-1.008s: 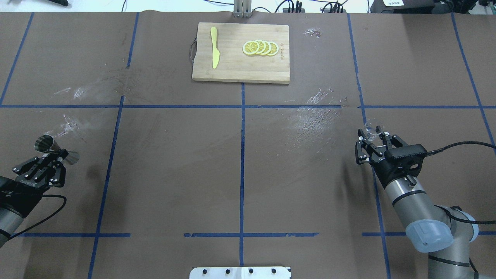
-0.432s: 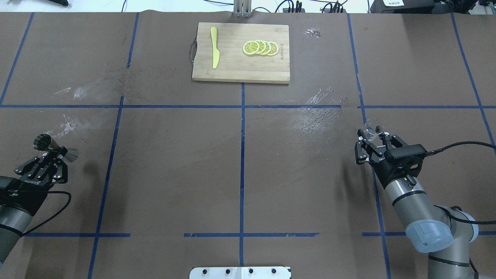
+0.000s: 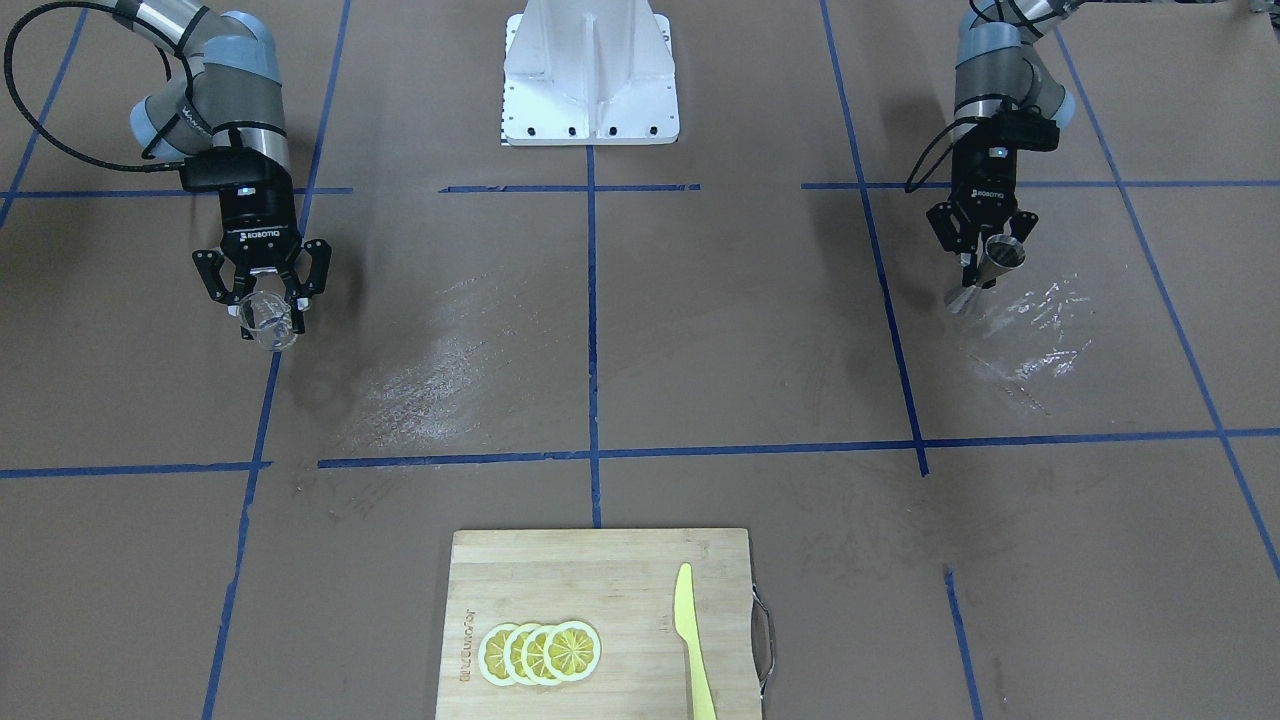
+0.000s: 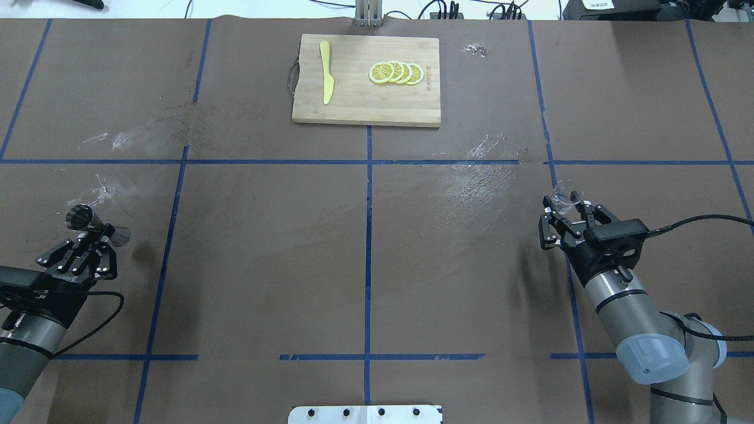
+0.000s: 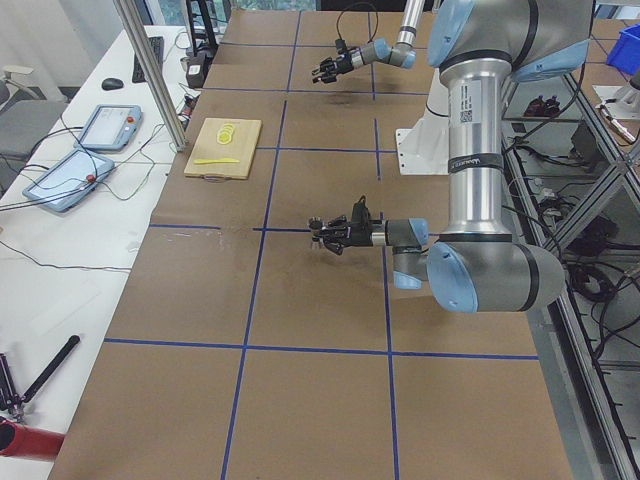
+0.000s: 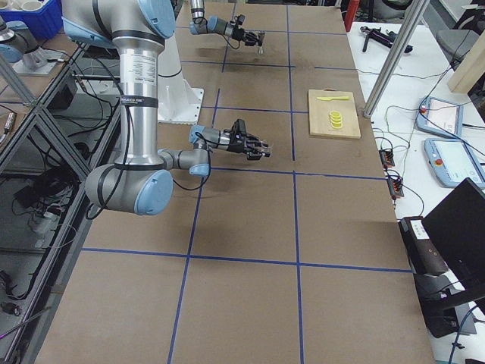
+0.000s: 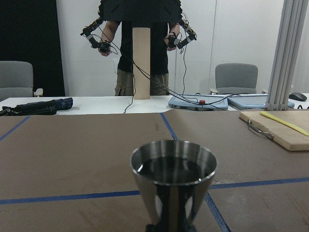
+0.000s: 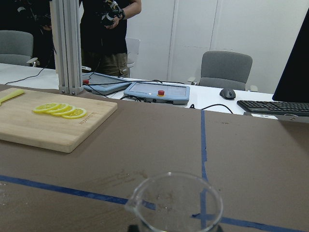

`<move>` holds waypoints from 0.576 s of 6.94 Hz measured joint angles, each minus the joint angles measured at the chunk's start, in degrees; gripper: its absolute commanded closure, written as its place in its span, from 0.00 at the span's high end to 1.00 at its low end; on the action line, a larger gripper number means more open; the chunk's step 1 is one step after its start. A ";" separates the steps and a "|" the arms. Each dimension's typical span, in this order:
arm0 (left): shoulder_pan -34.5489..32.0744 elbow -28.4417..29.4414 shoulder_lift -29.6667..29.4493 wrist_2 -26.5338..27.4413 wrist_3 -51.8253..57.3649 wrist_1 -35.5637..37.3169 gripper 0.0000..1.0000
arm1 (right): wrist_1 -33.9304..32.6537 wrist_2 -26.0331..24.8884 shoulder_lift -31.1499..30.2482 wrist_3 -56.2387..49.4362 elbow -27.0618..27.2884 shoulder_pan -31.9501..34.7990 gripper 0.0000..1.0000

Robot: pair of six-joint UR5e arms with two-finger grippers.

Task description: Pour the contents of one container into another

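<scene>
My left gripper (image 4: pixel 94 235) is shut on the narrow waist of the silver metal jigger (image 4: pixel 95 225), which hangs above the table at the left. In the front-facing view the jigger (image 3: pixel 988 266) tilts slightly in the left gripper (image 3: pixel 984 256). The left wrist view shows the jigger's (image 7: pixel 174 176) open cone upright, with a dark inside. At the right, my right gripper (image 4: pixel 568 213) is shut on the small clear cup (image 4: pixel 567 194). The cup (image 3: pixel 268 322) sits between the right gripper's (image 3: pixel 268 306) fingers, and its spouted rim (image 8: pixel 176 200) looks empty in the right wrist view. The two containers are far apart.
A wooden cutting board (image 4: pixel 353 106) with lemon slices (image 4: pixel 396 73) and a yellow knife (image 4: pixel 326 72) lies at the far middle. Whitish smears (image 4: pixel 480 179) mark the brown table. The robot's base plate (image 4: pixel 365 414) is at the near edge. A person (image 7: pixel 140 53) stands beyond the table.
My left arm has shifted a little to the right with the jigger in its grip. The right arm and the cup have not moved.
</scene>
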 measured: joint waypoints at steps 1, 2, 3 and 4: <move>0.66 -0.04 -0.67 -0.08 0.13 0.08 0.00 | -0.02 -0.02 -0.02 -0.02 0.09 0.00 0.00; 1.47 -0.06 -1.53 -0.14 0.21 0.25 0.00 | -0.06 -0.03 -0.05 -0.04 0.13 0.00 0.00; 2.14 -0.05 -2.16 -0.17 0.24 0.46 0.00 | -0.06 -0.02 -0.05 -0.04 0.15 0.00 0.00; 2.57 0.01 -2.41 -0.18 0.27 0.55 0.00 | -0.03 0.00 -0.05 -0.03 0.16 0.00 0.00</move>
